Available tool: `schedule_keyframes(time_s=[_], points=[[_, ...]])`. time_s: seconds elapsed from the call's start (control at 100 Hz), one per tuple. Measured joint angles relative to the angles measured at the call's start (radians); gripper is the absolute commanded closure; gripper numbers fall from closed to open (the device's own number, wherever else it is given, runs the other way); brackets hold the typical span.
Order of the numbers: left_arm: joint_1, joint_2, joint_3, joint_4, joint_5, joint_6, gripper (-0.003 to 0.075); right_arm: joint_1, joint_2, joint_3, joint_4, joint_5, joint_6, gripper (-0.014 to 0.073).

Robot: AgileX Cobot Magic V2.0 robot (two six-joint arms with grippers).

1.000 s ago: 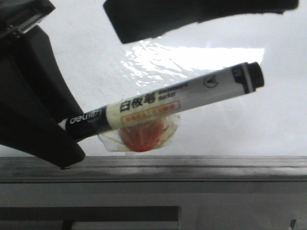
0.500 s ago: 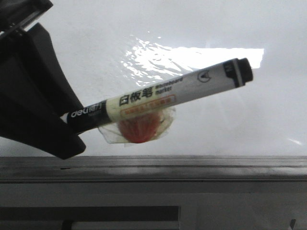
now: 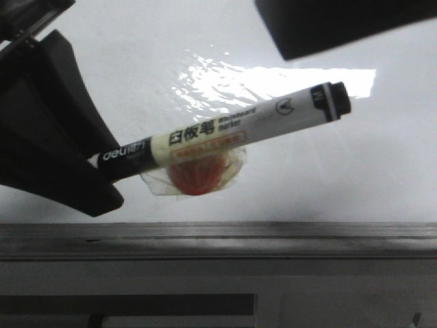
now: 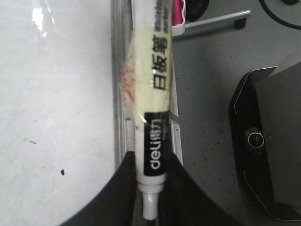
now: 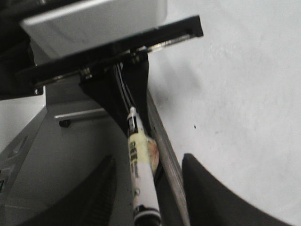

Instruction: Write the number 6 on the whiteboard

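My left gripper (image 3: 102,174) is shut on the writing end of a white marker (image 3: 232,130), also seen in the left wrist view (image 4: 149,160). The marker (image 4: 153,84) sticks out over the grey ledge (image 3: 218,239) of the whiteboard (image 3: 341,178), with a taped red blob (image 3: 199,176) under it. My right gripper (image 5: 148,162) is open. Its fingers stand on either side of the marker's rear end (image 5: 143,188) without touching it. In the front view it is a dark shape at the top right (image 3: 341,24). No number 6 shows on the whiteboard (image 4: 56,94), only a tiny black dot (image 4: 62,173).
A black box with a small lens (image 4: 268,150) stands on the grey table beside the board. A pink-and-white object (image 4: 178,14) lies further off. The metal ledge (image 5: 169,165) runs between the board (image 5: 244,84) and the table.
The marker has shifted slightly left and up in my left gripper. The right gripper's dark shape left the top centre of the front view and now shows at the top right.
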Motion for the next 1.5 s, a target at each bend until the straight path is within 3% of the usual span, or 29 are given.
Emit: schedule_keyframes(time_s=[0.28,0.67,1.16,1.25,1.5], points=[[0.000,0.000,0.000,0.000,-0.036,0.000,0.0739,-0.068,0.000,0.000,-0.016,0.136,0.000,0.0260],[0.000,0.000,0.000,-0.089,-0.042,0.077,0.0739,-0.068,0.078,0.000,-0.009,0.054,0.000,0.0260],[0.000,0.000,0.000,-0.171,-0.043,0.110,0.0739,0.047,0.128,0.000,0.036,-0.036,-0.027,0.0265],[0.000,0.000,0.000,-0.208,-0.028,0.152,0.0739,0.049,0.137,0.000,0.036,-0.040,-0.027,0.0321],[0.002,0.000,0.000,-0.240,-0.007,0.193,0.0739,0.050,0.139,0.000,0.037,-0.021,-0.033,0.0630]])
